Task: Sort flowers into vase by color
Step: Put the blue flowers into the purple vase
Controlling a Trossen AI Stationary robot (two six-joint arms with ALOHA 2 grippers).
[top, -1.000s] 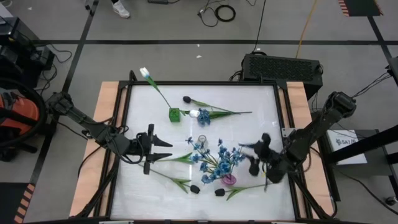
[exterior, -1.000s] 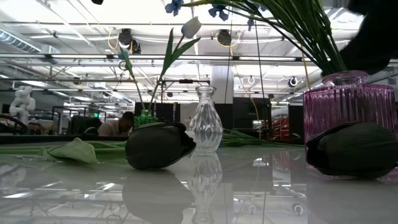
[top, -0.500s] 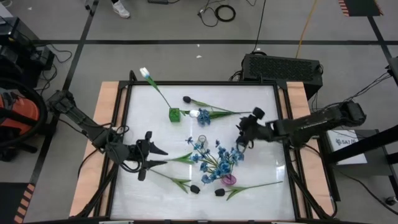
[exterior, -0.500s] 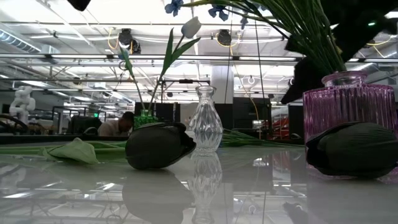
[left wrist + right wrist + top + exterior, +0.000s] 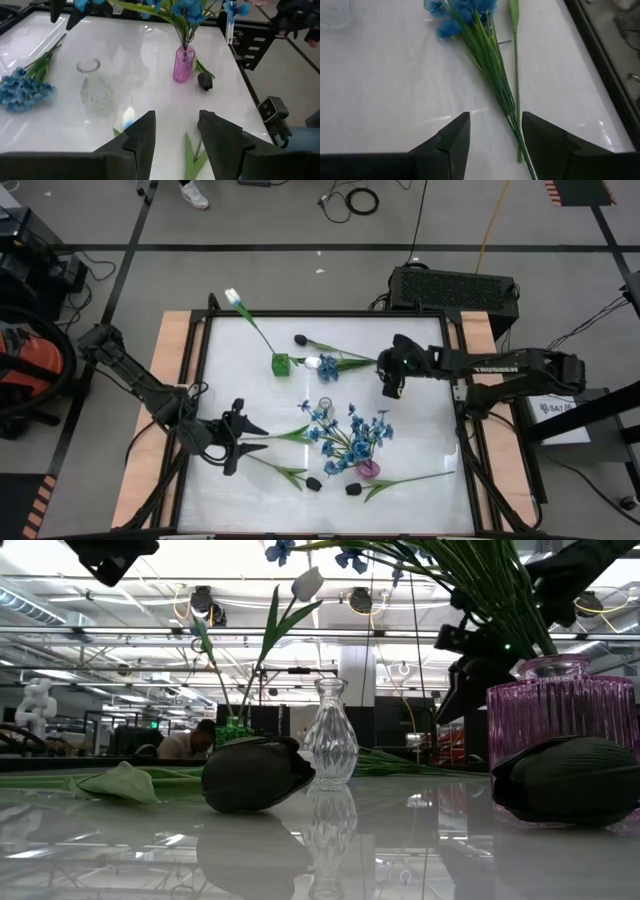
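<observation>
Two grippers [image 5: 250, 437] [image 5: 386, 373] over glossy white table [image 5: 420, 435] — workshop behind.

The high view looks straight down on the whole desk [image 5: 240, 350]. The low view sits at desk height, close to the clear vase [image 5: 331, 732], which the left wrist view shares.

Two dark, jointed arms — the right arm [image 5: 500, 368] bears pale lettering along its forearm.
</observation>
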